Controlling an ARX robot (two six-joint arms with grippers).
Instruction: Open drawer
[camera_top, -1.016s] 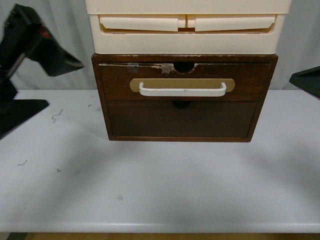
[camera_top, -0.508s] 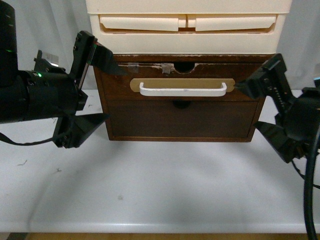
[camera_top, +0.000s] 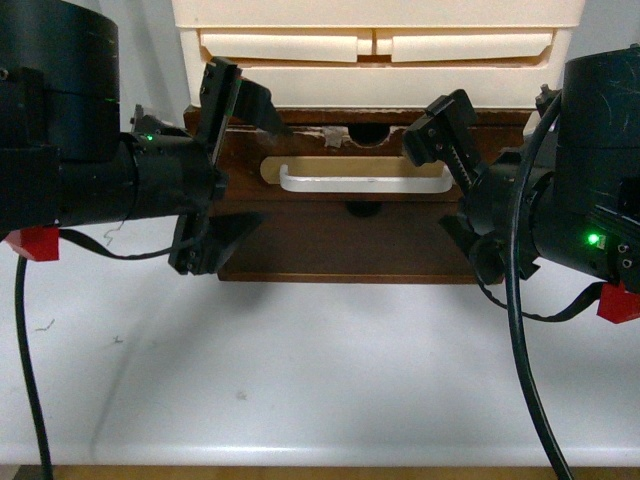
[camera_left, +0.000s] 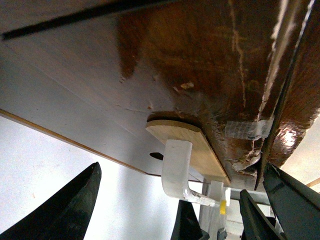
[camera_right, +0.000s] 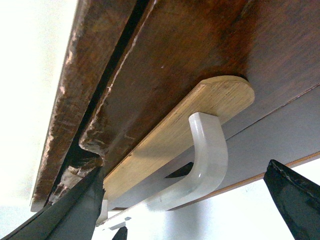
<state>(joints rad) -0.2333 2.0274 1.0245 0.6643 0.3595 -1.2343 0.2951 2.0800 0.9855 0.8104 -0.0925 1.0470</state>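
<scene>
The dark brown drawer sits shut in its cabinet, with a chipped, taped top edge and a half-round notch. Its white bar handle lies on a tan oval plate. My left gripper is open, its jaws above and below the handle's left end. My right gripper is open in the same way at the handle's right end. In the left wrist view the handle's post stands between the open left gripper's fingers. In the right wrist view the handle stands between the open right gripper's fingers. Neither touches the handle.
A plain dark brown handleless drawer front lies below the drawer. Cream plastic drawers are stacked on the cabinet. The white table stretches in front. Cables hang from both arms.
Both arms have swung in from the sides and now stand open at the handle's two ends. The drawer has not moved.
</scene>
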